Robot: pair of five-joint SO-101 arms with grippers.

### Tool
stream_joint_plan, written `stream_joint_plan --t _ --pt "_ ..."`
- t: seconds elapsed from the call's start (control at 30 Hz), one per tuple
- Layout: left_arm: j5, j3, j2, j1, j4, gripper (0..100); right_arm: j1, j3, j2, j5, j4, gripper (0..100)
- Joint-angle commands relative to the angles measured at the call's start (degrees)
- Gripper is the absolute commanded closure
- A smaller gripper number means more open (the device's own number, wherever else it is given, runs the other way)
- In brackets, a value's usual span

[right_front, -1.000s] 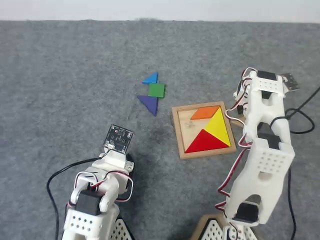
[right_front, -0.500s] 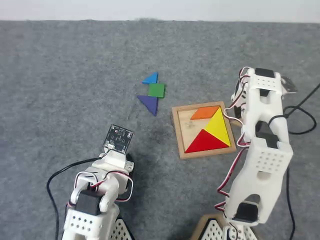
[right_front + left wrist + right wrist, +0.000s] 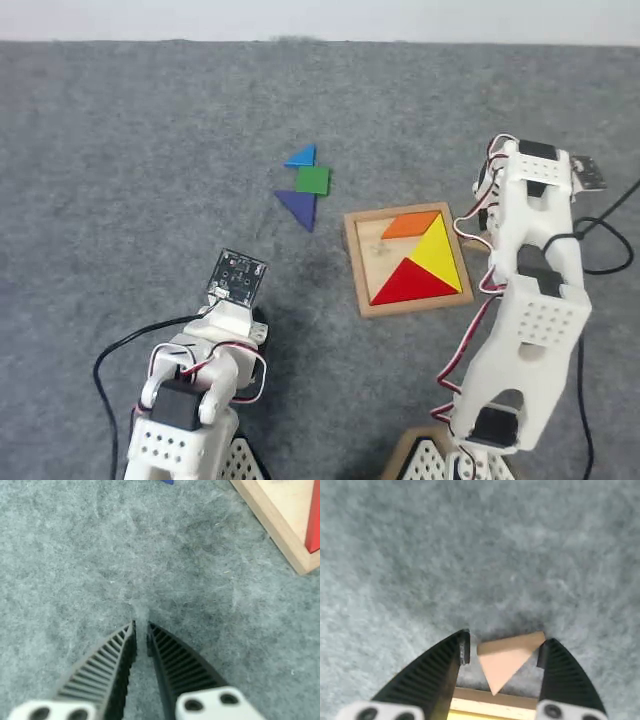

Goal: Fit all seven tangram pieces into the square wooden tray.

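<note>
High view, wooden tray (image 3: 357, 262) holding three fitted pieces (image 3: 438, 255), three loose pieces (image 3: 313, 180) on table (image 3: 150, 150), right end effector (image 3: 503, 644) open astride one pale triangle (image 3: 502, 661), left end effector (image 3: 141, 630) closed.

Right arm (image 3: 530, 250), wrist end swings slightly outward from the wooden tray (image 3: 353, 255), reversing the small lean toward it seen half a second earlier, now a little farther from the tray's edge than one second ago.

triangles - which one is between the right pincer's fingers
The pale tan triangle, just outside the tray; the red triangle and yellow triangle lie inside it.
</note>
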Motion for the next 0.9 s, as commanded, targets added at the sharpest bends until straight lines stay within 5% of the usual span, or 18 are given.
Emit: stream_joint_plan --t 0.0,0.43,0.87 --pt "0.53 -0.57 -1.14 -0.09 0.26 96 2.24 -2.9 0.92 6.15 -6.29 82.3" --pt "0.53 -0.57 -1.14 -0.09 0.26 96 -1.63 -6.86 0.92 15.47 2.15 81.8" --pt "0.53 -0.57 -1.14 -0.09 0.26 96 -4.7 -7.65 1.54 13.63 6.99 82.3"
